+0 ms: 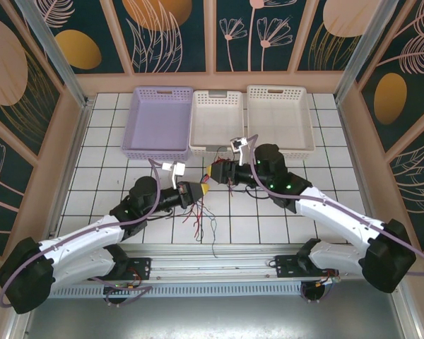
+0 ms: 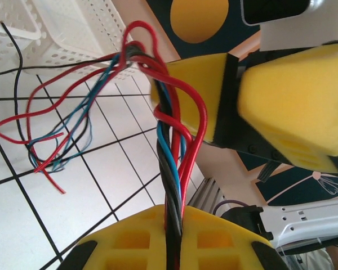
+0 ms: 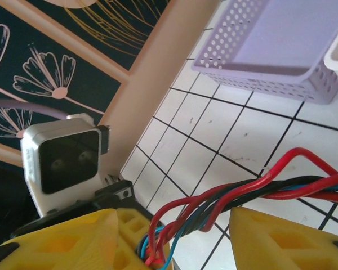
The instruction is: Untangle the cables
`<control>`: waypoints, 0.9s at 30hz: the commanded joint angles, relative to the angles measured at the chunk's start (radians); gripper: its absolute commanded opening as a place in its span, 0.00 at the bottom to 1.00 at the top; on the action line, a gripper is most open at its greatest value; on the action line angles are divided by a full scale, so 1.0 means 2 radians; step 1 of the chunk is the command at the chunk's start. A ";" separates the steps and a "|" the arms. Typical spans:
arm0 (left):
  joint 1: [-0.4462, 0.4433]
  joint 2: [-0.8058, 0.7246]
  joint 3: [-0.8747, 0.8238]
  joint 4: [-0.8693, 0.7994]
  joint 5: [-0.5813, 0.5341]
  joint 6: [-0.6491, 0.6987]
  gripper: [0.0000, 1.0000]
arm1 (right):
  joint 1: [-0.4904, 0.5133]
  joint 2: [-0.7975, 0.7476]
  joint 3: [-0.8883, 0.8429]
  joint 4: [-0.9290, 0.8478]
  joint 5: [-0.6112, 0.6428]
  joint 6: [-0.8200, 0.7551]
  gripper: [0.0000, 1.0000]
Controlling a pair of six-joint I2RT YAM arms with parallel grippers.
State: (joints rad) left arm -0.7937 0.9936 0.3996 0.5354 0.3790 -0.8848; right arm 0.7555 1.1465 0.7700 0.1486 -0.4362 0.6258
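From above, the two arms met over the middle of the white tiled counter point(image 1: 113, 176), just on the near side of a row of three baskets: a purple basket point(image 1: 159, 116) on the left and two white baskets point(image 1: 215, 120) to its right. The left claw point(image 1: 198, 189) and right claw point(image 1: 213, 171) sat tip to tip, almost touching. Loose ends of the cables point(image 1: 201, 215) trailed down from them onto the tiles toward the near edge.

The left wrist view gave the detail. The left claw point(image 2: 174, 230) had its yellow fingers pressed together on the cables point(image 2: 172, 185), a twisted bundle of red, blue and black strands rising straight out of the pinch. Past the twist the strands fanned out in loops over the counter point(image 2: 45, 225), and one black strand ran off along the wall of one of the white baskets point(image 2: 73, 34). The right claw point(image 2: 234, 101) hovered just beside the bundle, its nearer finger against the red strands.

The right wrist view showed the right claw point(image 3: 186, 244) with its fingers spread, the cables point(image 3: 242, 194) crossing the gap between them without being squeezed. Beyond lay the purple basket point(image 3: 281, 50) and, close on the left, a grey camera block point(image 3: 62, 163) above the tiles point(image 3: 214, 146).
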 commanded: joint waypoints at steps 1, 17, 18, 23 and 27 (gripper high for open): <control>-0.007 -0.005 -0.007 0.048 -0.014 0.004 0.00 | 0.003 0.010 -0.006 0.028 0.011 0.027 0.54; -0.014 -0.007 -0.037 0.096 -0.003 -0.007 0.00 | 0.002 -0.012 -0.026 0.068 0.062 0.051 0.09; -0.014 -0.007 -0.037 0.095 -0.002 -0.006 0.00 | 0.001 -0.016 -0.027 0.067 0.067 0.050 0.01; -0.015 -0.007 -0.034 0.079 0.008 0.004 0.00 | 0.002 -0.035 -0.037 0.069 0.078 0.044 0.00; -0.015 -0.019 -0.023 0.045 0.019 0.022 0.18 | 0.002 -0.044 -0.048 0.069 0.081 0.037 0.00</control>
State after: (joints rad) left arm -0.8143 0.9859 0.3344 0.6495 0.3668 -0.8822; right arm 0.7727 1.0943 0.6918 0.2371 -0.3588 0.7300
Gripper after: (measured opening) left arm 0.157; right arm 0.053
